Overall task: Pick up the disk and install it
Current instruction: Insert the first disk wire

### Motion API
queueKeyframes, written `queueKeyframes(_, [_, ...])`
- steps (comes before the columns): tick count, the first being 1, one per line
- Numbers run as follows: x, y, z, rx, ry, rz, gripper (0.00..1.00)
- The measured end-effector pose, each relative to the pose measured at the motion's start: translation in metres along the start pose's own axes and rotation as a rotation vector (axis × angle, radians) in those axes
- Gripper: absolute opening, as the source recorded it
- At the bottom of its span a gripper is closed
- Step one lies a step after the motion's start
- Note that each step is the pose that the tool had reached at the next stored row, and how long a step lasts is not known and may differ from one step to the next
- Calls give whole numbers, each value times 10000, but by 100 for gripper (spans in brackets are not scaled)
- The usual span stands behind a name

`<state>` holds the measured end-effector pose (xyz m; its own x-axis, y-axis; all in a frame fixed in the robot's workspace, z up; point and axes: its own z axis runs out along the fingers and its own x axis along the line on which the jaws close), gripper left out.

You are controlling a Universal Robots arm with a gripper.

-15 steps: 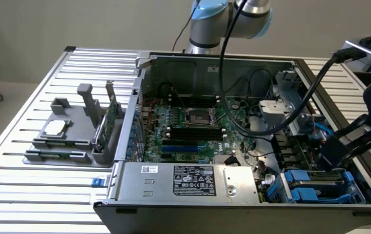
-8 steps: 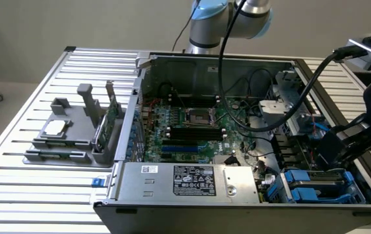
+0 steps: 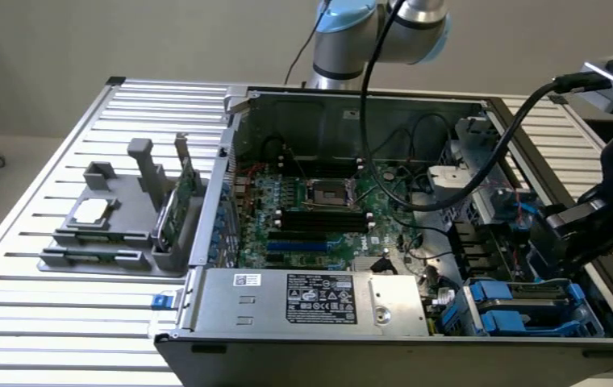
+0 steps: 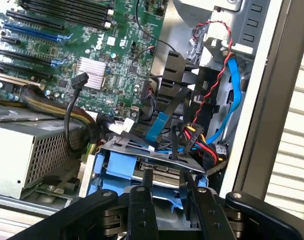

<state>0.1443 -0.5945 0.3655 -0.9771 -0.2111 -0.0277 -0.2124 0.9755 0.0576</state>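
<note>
pincer (image 4: 170, 186) spread, hovering close over the disk (image 4: 119, 172), disk lying in the corner of the open computer case (image 3: 285, 359)

Soft, even light; the computer case (image 3: 318, 121) was dim inside, the slatted counter (image 3: 59, 322) shone bright at 8 o'clock.

Exterior high; wrist close (drive bay (image 3: 524, 310) (image 4: 137, 150))

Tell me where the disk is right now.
The disk is inside the computer case, in the corner at the exterior view's lower right. It lies just to the right of the power supply in that view.
</note>
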Motion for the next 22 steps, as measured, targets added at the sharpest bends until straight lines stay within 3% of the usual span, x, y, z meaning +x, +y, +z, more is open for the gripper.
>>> queueKeyframes(1, [0,0,-1,4,-8,136,35])
queueKeyframes(6, [0,0,0,2,-91,653,35])
queueKeyframes(9, [0,1,-2,-36,-162,886,35])
queueKeyframes(17, [2,5,1,-144,-403,1446,35])
queueKeyframes(22, [15,20,0,-130,-584,1710,35])
